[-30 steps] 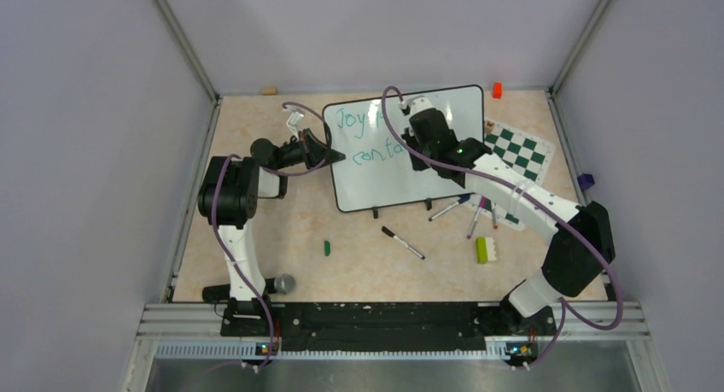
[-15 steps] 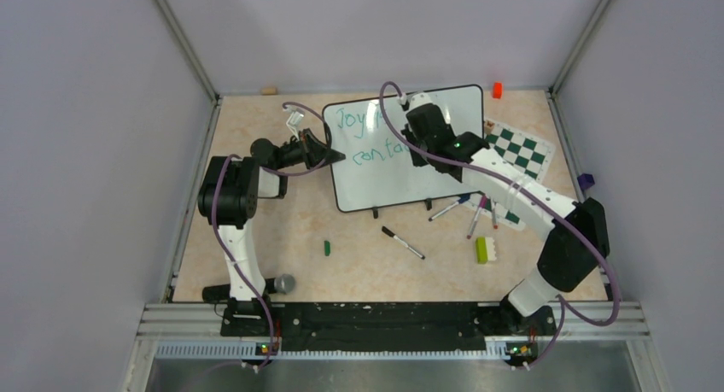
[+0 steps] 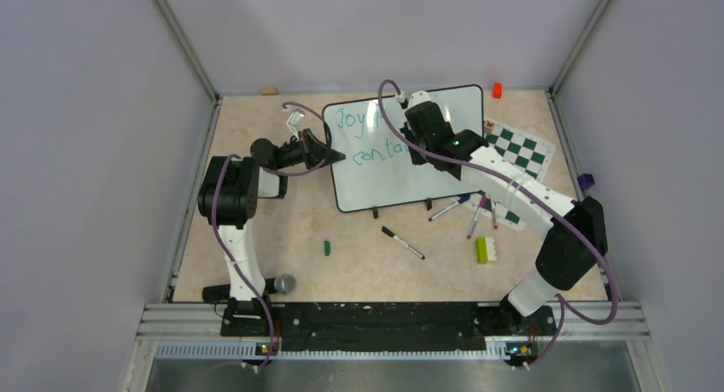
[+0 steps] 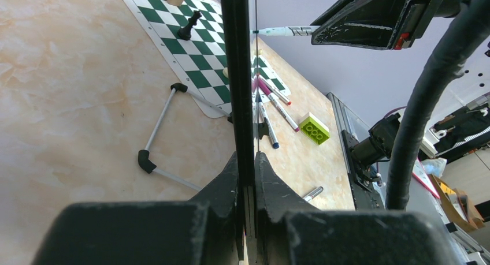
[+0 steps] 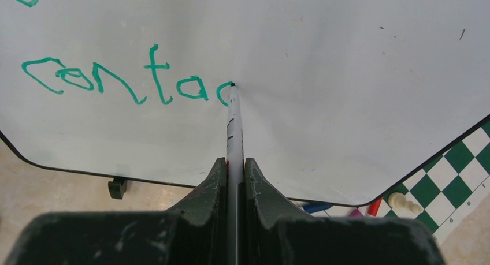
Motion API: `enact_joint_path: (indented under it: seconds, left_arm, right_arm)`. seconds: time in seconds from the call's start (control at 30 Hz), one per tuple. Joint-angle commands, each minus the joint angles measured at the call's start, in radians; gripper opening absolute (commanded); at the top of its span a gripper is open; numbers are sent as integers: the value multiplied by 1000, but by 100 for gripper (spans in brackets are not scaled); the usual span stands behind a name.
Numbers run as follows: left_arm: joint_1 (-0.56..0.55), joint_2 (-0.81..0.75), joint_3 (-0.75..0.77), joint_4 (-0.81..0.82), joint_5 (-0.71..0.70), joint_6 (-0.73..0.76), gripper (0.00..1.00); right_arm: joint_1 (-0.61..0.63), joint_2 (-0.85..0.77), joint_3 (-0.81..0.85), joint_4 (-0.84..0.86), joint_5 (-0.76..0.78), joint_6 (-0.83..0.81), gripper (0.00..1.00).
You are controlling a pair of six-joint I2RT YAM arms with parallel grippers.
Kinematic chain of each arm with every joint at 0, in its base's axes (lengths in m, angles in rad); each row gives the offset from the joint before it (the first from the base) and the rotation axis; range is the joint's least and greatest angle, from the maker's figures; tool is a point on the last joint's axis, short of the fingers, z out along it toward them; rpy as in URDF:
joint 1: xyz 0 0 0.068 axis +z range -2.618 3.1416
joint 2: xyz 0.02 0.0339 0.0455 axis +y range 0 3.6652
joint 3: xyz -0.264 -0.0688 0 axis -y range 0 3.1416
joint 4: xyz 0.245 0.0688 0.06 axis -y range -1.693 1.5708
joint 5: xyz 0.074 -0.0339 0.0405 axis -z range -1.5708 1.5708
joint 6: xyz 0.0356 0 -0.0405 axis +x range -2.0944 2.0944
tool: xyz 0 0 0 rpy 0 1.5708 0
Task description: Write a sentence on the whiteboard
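One whiteboard (image 3: 401, 174) sat propped up on the tabletop (image 3: 282, 221), long side running left-right, with two lines of green writing (image 5: 155, 74). Left fingers (image 4: 225, 184) clenched the whiteboard's left edge. Right fingers (image 5: 214, 184) gripped one marker (image 5: 233, 120), its tip pointing into the whiteboard at the lower line's end.

top: overhead, whole table (image 3: 359, 264) | left wrist: edge-on along whiteboard (image 4: 238, 74) | right wrist: close on whiteboard face | shared: whiteboard
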Motion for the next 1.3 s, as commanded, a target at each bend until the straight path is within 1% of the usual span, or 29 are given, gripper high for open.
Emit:
enact_joint_path:
  seconds: [0.0,0.43,0.57,0.9,0.97,1.1,1.27]
  left_arm:
    - [-37,29,-10,100,191,115,0]
    - [-38,25,-13,100,193,116,0]
    - [-38,26,-13,100,192,116,0]
    - [-37,27,-12,100,192,116,0]
    - [-37,26,-13,100,191,116,0]
    - [-38,26,-12,100,192,116,0]
    - [-38,25,-14,100,192,117,0]
  right_arm:
    - [2,-24,-14,-1,13,1,0]
    - [5,-50,-97,2,-26,22,0]
    - [5,-51,-109,28,-68,25,0]
    - [4,-32,-35,54,-106,33,0]
    - [4,-45,-20,36,-140,33,0]
    - [-1,-108,-32,33,-158,39,0]
    - [-21,-123,-32,34,-123,36,0]
